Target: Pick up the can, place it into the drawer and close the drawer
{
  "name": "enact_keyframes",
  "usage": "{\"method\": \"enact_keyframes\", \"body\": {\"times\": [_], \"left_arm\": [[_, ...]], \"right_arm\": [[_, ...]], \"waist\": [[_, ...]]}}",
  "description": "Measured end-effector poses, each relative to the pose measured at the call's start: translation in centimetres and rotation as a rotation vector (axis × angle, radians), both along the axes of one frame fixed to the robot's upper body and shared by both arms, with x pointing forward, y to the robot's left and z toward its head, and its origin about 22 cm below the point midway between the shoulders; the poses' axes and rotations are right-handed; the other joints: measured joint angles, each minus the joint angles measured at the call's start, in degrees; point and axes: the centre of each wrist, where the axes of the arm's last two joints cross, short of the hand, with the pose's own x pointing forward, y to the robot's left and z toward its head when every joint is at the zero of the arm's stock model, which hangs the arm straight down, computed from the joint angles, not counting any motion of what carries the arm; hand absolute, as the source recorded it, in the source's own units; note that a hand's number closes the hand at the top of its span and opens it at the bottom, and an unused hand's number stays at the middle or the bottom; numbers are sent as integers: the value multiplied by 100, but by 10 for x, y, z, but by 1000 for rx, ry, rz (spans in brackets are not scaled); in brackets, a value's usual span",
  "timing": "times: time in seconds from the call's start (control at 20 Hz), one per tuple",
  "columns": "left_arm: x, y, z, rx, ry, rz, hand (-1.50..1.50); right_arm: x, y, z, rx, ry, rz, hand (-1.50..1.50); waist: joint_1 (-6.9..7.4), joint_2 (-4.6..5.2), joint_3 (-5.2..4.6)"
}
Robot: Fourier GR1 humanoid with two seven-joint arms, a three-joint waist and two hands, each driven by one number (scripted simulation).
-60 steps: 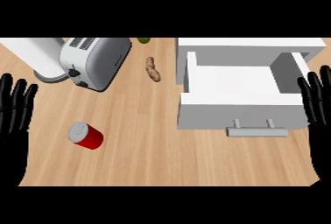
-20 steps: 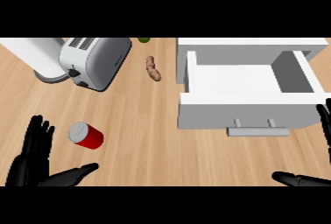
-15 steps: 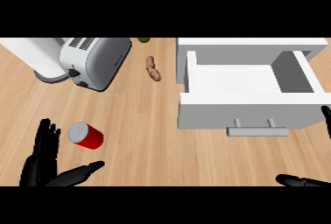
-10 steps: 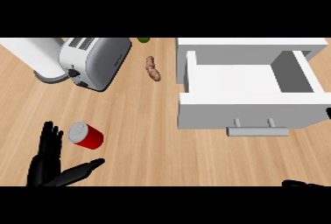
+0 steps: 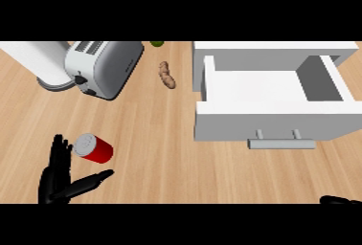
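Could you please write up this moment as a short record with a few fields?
can: red can standing upright on the wooden counter, not yet grasped
left hand: left hand open, fingers beside the can's left side, thumb out below it
right hand: right hand barely visible at lower right edge
drawer: white drawer open, nothing visible inside
other items: toaster, potato

Lighting's bright and even across my counter (image 5: 163, 158), no glare anywhere. Only soft shadows, beside the toaster (image 5: 106, 67) and inside the drawer (image 5: 272, 93). Everything looks evenly in focus.
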Motion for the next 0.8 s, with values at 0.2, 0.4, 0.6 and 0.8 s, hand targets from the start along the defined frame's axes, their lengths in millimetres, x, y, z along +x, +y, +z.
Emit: {"method": "enact_keyframes", "body": {"times": [0.2, 0.4, 0.6, 0.8], "left_arm": [[1, -3, -21, -15, 10, 16, -150], [12, 3, -33, -21, 16, 35, -150], [22, 12, -41, -23, 24, 31, -150], [30, 17, -53, -28, 10, 24, -150]], "right_arm": [[0, 2, -4, -12, 0, -6, -150], [-3, 6, -4, -18, -1, -2, -150], [0, 5, 1, -19, -8, -7, -150], [-2, -1, 5, -18, -3, -3, -150]], "waist": [[-1, 0, 0], [-7, 1, 0], [-7, 2, -1], [-20, 5, 0]]}}
